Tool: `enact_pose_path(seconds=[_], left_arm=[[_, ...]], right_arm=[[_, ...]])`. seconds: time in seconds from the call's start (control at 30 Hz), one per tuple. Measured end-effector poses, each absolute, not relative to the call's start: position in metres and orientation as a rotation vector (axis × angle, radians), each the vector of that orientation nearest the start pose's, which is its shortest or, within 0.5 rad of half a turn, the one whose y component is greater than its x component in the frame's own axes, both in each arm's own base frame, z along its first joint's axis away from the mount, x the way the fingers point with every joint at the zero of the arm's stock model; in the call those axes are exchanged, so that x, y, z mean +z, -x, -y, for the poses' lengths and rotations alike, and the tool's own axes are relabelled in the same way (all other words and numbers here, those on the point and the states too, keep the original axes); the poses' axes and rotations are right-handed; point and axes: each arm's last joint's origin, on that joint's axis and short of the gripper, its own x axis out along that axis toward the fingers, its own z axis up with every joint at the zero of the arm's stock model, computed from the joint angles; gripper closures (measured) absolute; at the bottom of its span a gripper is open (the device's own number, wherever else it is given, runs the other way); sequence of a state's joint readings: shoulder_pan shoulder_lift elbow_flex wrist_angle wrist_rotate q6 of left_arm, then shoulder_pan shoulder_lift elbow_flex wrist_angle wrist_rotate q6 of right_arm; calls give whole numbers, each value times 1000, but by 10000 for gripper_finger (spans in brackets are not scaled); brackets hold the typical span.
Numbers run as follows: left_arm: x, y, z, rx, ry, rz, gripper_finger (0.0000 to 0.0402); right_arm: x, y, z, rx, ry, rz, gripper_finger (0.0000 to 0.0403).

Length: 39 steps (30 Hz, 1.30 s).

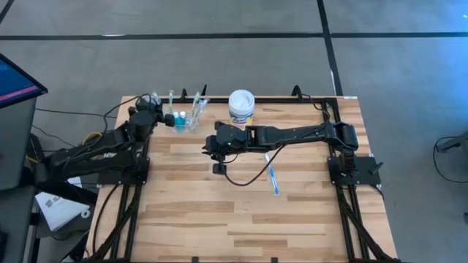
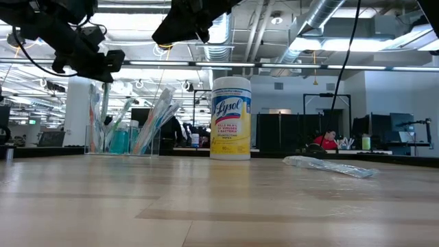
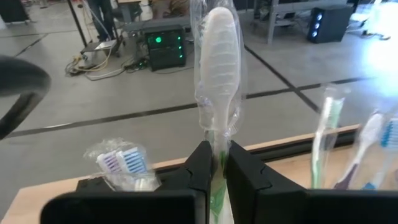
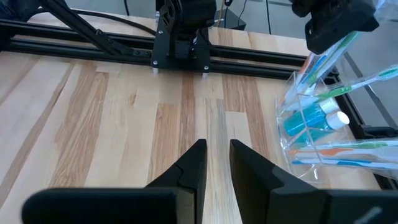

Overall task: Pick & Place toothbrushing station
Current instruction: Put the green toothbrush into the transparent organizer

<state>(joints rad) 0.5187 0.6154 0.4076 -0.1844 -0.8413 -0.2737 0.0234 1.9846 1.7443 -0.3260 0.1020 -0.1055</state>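
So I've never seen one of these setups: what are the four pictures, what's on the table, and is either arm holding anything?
It is a robot with two dark arms at a wooden table; each arm ends in a two-finger gripper.

One picture looks straight down on the table, one looks level across it into the room behind, and the other two come from cameras on each arm's wrist.

At the table's far edge stands a clear cup with toothbrushes and small teal bottles in it, and beside it a white-lidded tub. One wrapped toothbrush lies flat on the table.

The left gripper, raised by the cup, is shut on a wrapped white toothbrush. The right gripper hovers over bare wood near the cup, jaws slightly apart, holding nothing.
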Motion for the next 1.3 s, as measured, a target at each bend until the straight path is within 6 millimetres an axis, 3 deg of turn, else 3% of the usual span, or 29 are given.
enact_pose_path(seconds=[0.37, 0.8, 1.3], left_arm=[[215, -118, -99, 1435, 162, -342, 382], [211, -122, -101, 1421, 202, -332, 381], [175, -115, -96, 1427, 257, -344, 380]], right_arm=[[293, -460, -5, -53, 136, -571, 343], [293, -460, -5, -52, 136, -573, 343], [293, -460, -5, -52, 136, -573, 343]])
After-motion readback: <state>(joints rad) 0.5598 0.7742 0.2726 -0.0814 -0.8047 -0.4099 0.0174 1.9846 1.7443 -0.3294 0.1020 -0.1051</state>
